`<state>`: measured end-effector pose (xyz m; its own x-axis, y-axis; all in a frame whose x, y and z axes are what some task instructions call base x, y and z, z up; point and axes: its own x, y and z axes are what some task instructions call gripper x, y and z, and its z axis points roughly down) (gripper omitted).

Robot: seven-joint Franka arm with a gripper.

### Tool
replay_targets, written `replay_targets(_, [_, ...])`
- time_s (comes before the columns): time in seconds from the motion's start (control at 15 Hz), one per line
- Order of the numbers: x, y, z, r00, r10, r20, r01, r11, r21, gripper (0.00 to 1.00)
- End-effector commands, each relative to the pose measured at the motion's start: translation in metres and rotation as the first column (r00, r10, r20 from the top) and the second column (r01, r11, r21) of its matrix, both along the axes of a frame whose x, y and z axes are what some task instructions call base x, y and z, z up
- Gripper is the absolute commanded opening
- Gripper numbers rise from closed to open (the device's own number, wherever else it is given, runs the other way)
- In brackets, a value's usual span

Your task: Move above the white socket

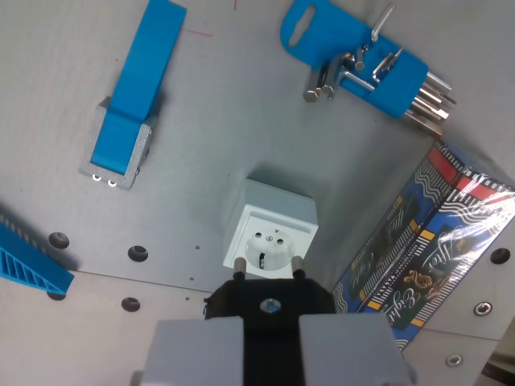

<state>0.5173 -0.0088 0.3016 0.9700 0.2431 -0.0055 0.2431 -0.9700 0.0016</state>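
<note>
Claw (269, 272) just above white socket (270, 230)

The gripper (269, 275) sits at the wrist view's bottom centre, holding a black two-pinned plug.

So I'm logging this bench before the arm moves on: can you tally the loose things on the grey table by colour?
Blue: 3, namely the blue plastic lever on its grey metal block, the blue holder of metal hex keys and the blue ribbed plastic piece
White: 1, the white square plastic socket
Multicoloured: 1, the patterned cardboard box
Total: 5
</note>
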Motion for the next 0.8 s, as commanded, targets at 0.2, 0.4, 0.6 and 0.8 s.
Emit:
replay_targets(0.2, [-0.0001,0.0000,0.0000,1.000,0.000,0.000,0.000,1.000,0.000,0.00])
replay_targets(0.4, [-0.0003,-0.0001,-0.0004,1.000,-0.003,0.001,0.003,1.000,0.000,0.00])
replay_targets(0.6, [-0.0012,-0.0003,-0.0018,1.000,-0.012,0.004,0.012,1.000,0.001,0.00])
replay_targets(0.8, [-0.0030,-0.0009,-0.0048,1.000,-0.028,0.011,0.028,1.000,0.002,0.00])
